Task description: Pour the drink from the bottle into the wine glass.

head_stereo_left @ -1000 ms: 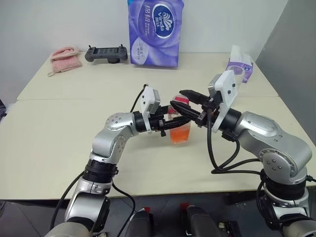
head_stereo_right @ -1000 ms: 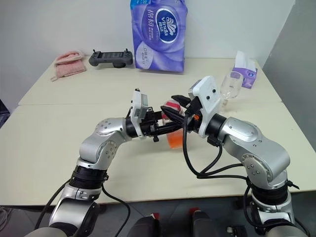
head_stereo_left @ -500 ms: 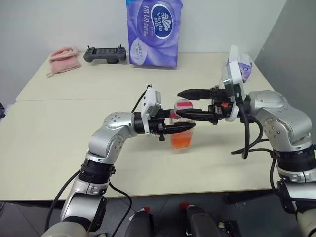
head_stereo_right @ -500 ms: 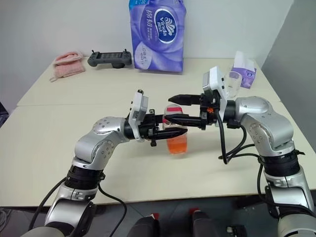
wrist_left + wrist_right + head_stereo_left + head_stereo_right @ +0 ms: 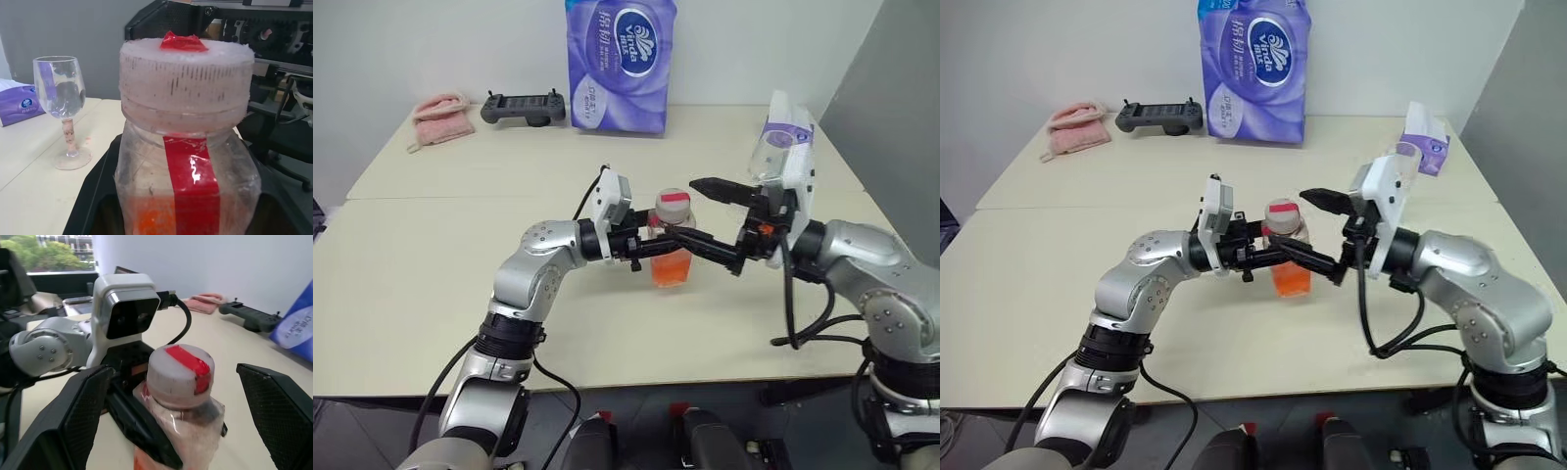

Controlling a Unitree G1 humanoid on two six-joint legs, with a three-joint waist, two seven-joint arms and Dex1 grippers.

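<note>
The bottle [image 5: 672,238] stands upright at the middle of the table, white cap [image 5: 178,369] with a red band on top. The orange-red drink [image 5: 671,271] fills its lower part. My left gripper [image 5: 668,245] comes in from the left and is shut on the bottle's body. My right gripper [image 5: 683,208] reaches in from the right and is open. Its fingers [image 5: 80,411] stand wide on either side of the cap, clear of it. The wine glass [image 5: 61,93] stands empty at the back right, partly hidden behind my right wrist in the eye views.
A tall purple tissue pack [image 5: 622,64] stands at the back edge. To its left lie a black game controller [image 5: 522,106] and a pink cloth [image 5: 442,117]. A small purple tissue box [image 5: 1427,132] sits at the back right, near the glass.
My right gripper's fingers have spread from a narrow gap to wide open around the cap. The left gripper and the bottle have stayed in place.
</note>
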